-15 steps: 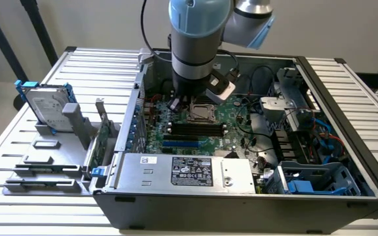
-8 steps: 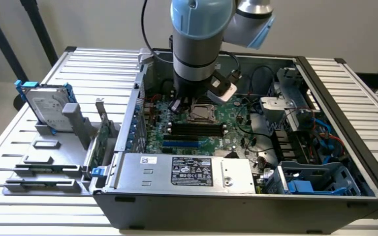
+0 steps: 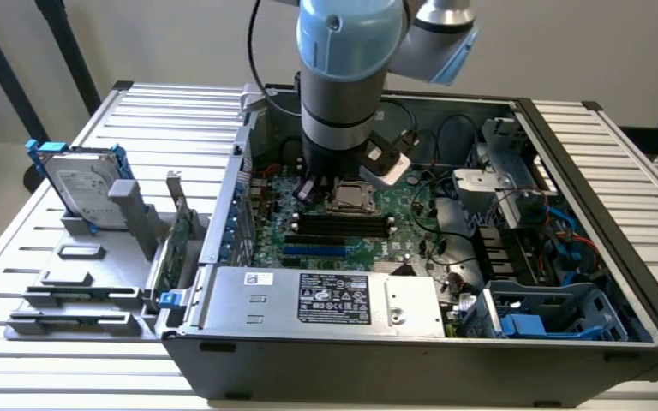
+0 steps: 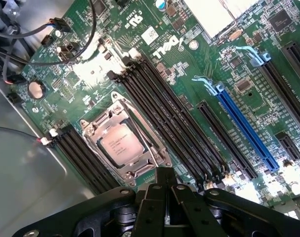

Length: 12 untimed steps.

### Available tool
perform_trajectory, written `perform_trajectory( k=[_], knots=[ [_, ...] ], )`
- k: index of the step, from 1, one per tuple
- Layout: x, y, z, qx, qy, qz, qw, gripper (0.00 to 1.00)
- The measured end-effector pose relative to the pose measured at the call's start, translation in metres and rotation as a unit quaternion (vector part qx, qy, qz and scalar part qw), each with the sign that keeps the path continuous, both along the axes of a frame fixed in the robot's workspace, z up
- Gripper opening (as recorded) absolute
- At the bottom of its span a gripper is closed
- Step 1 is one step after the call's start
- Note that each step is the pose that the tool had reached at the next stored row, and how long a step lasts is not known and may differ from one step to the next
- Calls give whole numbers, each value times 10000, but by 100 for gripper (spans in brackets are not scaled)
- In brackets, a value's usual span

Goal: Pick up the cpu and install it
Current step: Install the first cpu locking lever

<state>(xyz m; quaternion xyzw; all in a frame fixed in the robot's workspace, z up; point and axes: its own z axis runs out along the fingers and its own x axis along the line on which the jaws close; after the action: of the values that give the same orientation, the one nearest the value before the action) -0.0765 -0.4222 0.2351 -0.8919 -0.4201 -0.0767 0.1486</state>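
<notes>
Here the gripper (image 3: 331, 190) is hanging just above the cpu (image 4: 123, 143), which is sitting in its socket (image 4: 125, 142), so installation looks complete; the fingers are shut on nothing.

1. We see our arm (image 3: 349, 77) coming down almost vertically from the top of the exterior view, its grey-and-blue wrist section upright.
2. Our gripper (image 3: 331, 181) hangs at the arm's lower end, pointing down at a slant.
3. In the wrist view, the gripper's (image 4: 165, 197) black linkage sits in the foreground, its dark finger bars drawn close together at the middle, nothing visible between them.
</notes>
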Motion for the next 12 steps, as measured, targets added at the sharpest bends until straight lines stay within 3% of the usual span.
perform_trajectory(
  k=[6, 12],
  knots=[
    [-63, 11, -110, -29, -1, -2, 10000, 11],
    [-77, 93, -217, -52, -2, -2, 10000, 11]
  ],
)
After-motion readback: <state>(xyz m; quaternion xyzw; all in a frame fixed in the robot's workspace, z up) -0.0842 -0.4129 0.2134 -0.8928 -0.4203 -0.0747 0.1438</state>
